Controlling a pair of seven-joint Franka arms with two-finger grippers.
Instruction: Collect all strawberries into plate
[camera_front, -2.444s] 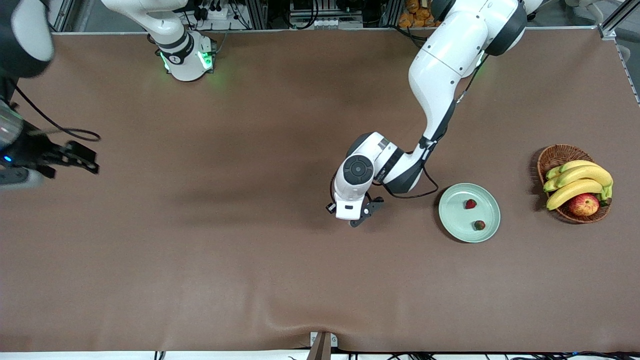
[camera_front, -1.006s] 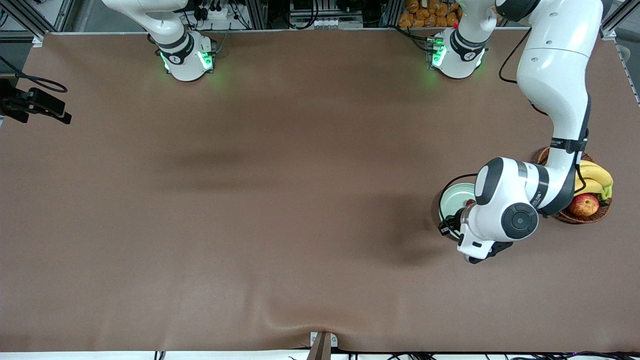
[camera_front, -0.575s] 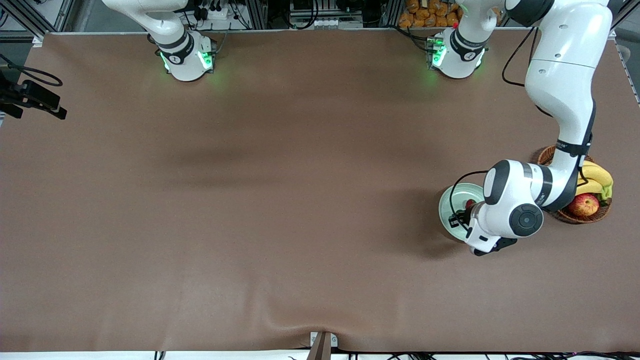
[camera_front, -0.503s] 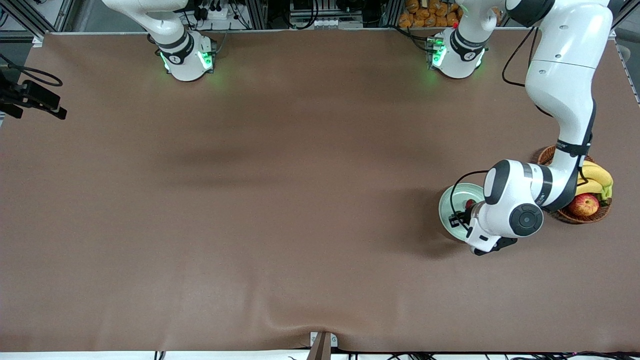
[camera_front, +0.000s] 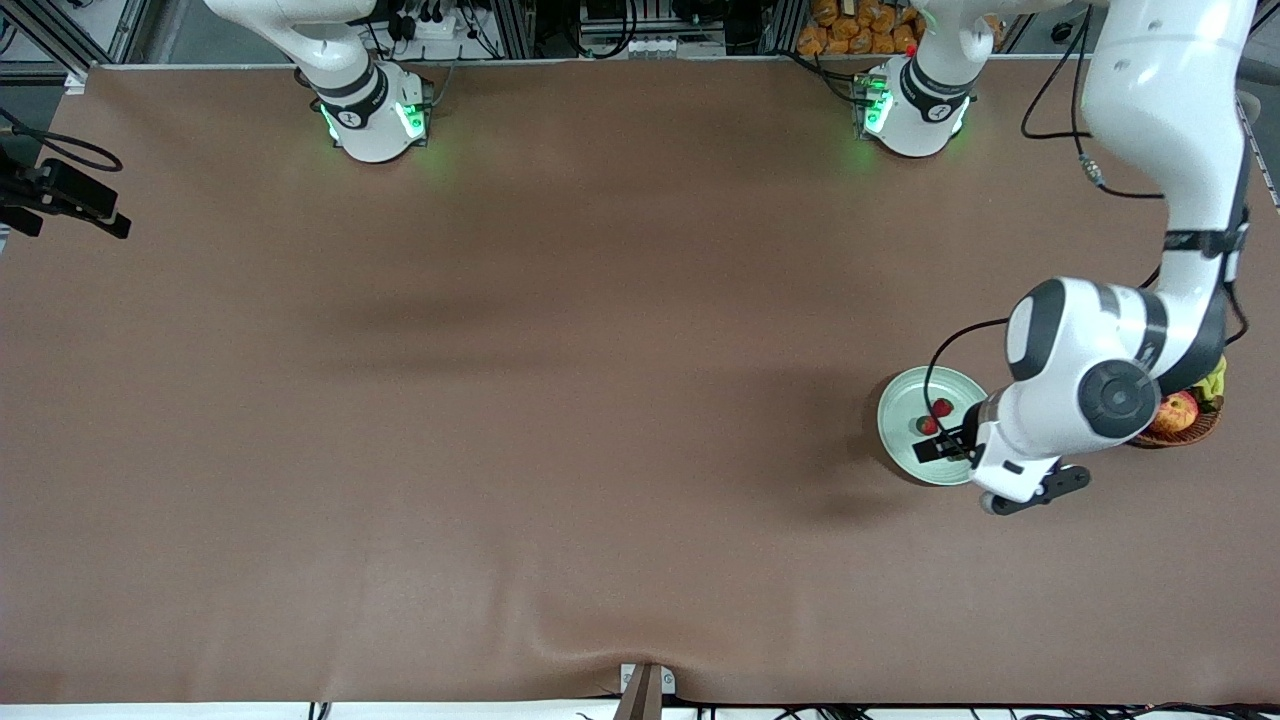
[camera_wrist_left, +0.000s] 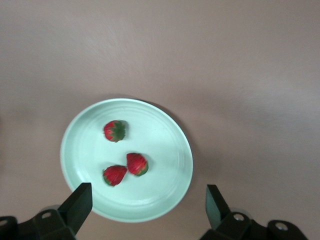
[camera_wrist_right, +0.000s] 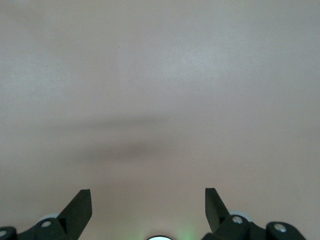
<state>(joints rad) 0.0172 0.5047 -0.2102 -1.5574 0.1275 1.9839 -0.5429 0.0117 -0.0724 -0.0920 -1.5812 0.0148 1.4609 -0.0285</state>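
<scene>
Strawberries (camera_wrist_left: 126, 159) on plate (camera_wrist_left: 170, 130), under open left gripper (camera_wrist_left: 145, 205).

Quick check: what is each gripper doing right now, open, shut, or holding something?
Left gripper: open, empty, over the plate.
Right gripper: open, empty, waiting over bare table.

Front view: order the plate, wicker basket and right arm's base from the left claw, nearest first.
1. Plate: directly under the left claw.
2. Wicker basket: beside the plate, at the left arm's end.
3. Right arm's base: toward the right arm's end.
</scene>
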